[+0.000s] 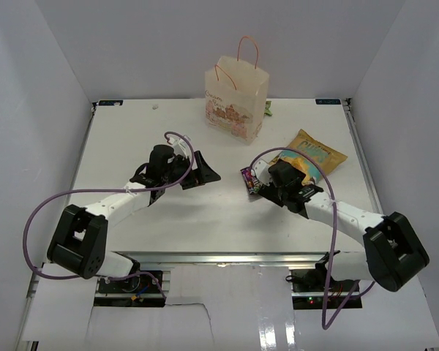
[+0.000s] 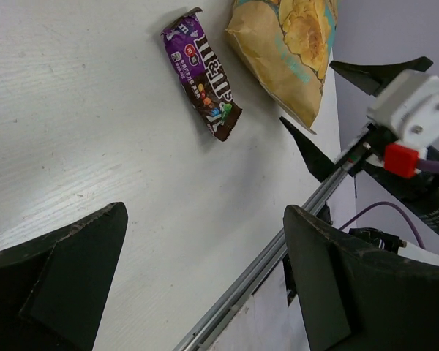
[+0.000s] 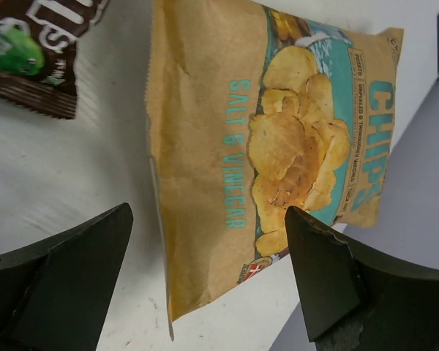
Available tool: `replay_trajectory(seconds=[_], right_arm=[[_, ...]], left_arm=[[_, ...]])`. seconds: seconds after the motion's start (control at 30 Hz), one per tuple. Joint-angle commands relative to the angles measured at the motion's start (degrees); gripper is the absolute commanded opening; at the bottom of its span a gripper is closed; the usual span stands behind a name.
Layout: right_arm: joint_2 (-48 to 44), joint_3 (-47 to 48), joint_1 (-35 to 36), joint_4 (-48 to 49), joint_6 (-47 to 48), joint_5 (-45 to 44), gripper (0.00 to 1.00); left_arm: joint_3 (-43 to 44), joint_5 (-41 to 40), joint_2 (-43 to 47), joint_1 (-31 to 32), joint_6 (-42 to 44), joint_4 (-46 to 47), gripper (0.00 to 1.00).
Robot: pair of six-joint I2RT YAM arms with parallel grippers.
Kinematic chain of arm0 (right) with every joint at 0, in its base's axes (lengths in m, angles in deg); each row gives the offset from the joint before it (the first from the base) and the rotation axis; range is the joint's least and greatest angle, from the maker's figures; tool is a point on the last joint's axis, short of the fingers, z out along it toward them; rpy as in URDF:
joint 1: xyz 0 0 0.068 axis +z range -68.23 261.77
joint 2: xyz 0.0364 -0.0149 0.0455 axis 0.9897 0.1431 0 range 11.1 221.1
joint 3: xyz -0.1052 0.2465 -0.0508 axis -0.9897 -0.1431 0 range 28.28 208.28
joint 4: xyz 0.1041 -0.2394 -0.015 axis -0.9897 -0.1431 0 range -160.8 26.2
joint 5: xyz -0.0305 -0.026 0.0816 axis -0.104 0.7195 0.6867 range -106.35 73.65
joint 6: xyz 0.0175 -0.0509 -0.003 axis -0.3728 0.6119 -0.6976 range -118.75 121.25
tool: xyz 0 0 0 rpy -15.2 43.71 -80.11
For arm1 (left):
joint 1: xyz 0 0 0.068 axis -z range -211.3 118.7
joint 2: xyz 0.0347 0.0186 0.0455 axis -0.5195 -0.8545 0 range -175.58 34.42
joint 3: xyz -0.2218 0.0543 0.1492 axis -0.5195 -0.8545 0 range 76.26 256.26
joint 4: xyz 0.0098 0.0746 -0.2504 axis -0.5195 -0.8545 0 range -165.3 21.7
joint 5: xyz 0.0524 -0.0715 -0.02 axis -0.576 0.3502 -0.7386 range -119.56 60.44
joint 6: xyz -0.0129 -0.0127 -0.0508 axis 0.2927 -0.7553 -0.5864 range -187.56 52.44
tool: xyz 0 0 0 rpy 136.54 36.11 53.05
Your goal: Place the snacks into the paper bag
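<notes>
The cream paper bag (image 1: 234,99) stands upright at the table's back with its orange handles up. The large yellow-tan chip bag (image 1: 318,153) lies flat at the right and fills the right wrist view (image 3: 278,131). The dark purple bar (image 1: 249,180) lies just left of it (image 2: 201,73) (image 3: 29,51). My right gripper (image 1: 276,174) (image 3: 208,212) is open and empty, low over the chip bag's near corner. My left gripper (image 1: 203,172) (image 2: 205,212) is open and empty over the table's middle. The small yellow pack and the yellow bar are not in view.
A small greenish thing (image 1: 268,110) lies against the paper bag's right side. White walls enclose the table on three sides. The metal rail (image 2: 278,256) runs along the near edge. The right gripper (image 2: 307,91) shows in the left wrist view.
</notes>
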Motion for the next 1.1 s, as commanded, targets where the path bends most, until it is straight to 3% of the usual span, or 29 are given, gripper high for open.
replay_trajectory(seconds=[0.0,0.1,0.37,0.4,0.43,0.6,0.83,0.93,1.0,1.07], right_arm=[[4.2,-1.9,1.0,12.7,0.3,-14.4,0.90],[6.2,-3.7,1.1,19.3,3.8,-15.7,0.91],[12.2,-6.3,1.2,23.7,3.6,-20.2,1.00],[12.8,-6.6,1.3,24.1,3.6,-20.4,0.97],[13.8,-7.1,1.2,24.2,3.6,-20.7,0.89],[13.8,-8.3,1.2,22.3,1.6,-19.7,0.66],[5.6,-7.5,1.2,16.3,-0.8,-15.2,0.22],[1.0,-6.0,0.9,12.0,-0.4,-10.3,0.08],[-0.5,-1.9,-1.1,6.4,-1.0,-5.8,0.08],[-2.8,1.8,-4.0,-1.1,-0.8,5.0,0.08]], left_arm=[[-2.0,0.4,3.4,-0.2,-1.0,1.6,0.98],[-2.3,0.2,4.4,-0.2,-1.1,1.2,0.98],[-2.5,0.8,4.3,-0.2,-1.2,1.9,0.98],[-2.3,0.9,4.2,-0.2,-1.1,1.9,0.98],[-2.3,1.0,4.2,-0.2,-1.1,1.9,0.98],[-2.5,1.0,5.2,-0.2,-0.9,1.7,0.98],[-3.1,0.8,6.7,-0.2,-0.8,1.7,0.98],[-3.2,0.8,7.1,-0.2,-0.8,1.8,0.98],[-3.3,0.9,7.2,-0.2,-0.8,1.8,0.98],[-3.1,1.0,7.3,-0.2,-0.6,1.7,0.98]])
